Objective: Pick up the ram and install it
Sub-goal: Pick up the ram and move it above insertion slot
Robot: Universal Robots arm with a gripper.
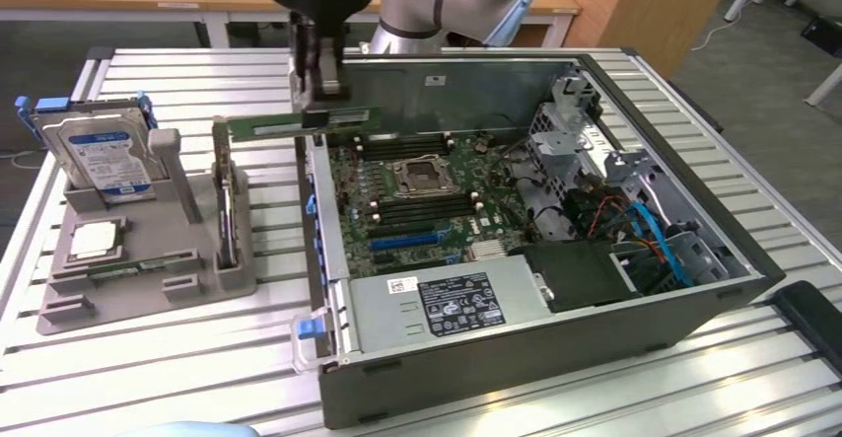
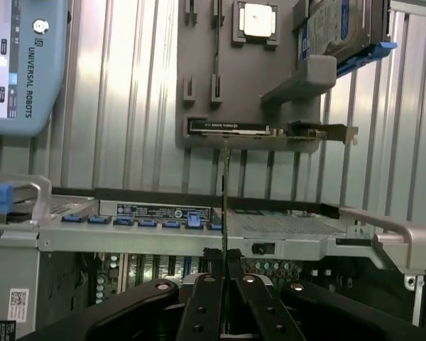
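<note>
One ram (image 1: 263, 125) clenched in hand (image 1: 315, 118), held level over side wall of open computer case (image 1: 526, 343), near grey holder (image 1: 145, 294) on bench (image 1: 197, 378).

The words UNIVERSAL ROBOTS stand in dark letters on the pale blue teach pendant casing (image 2: 21, 64) in the wrist view. In the exterior view, the black-and-white label (image 1: 455, 304) on the power supply (image 1: 382, 324), low in the middle of the frame, and the blue label (image 1: 112, 161) on the hard drive (image 1: 86, 126), at the exterior view's left, carry print too small to read.
</note>
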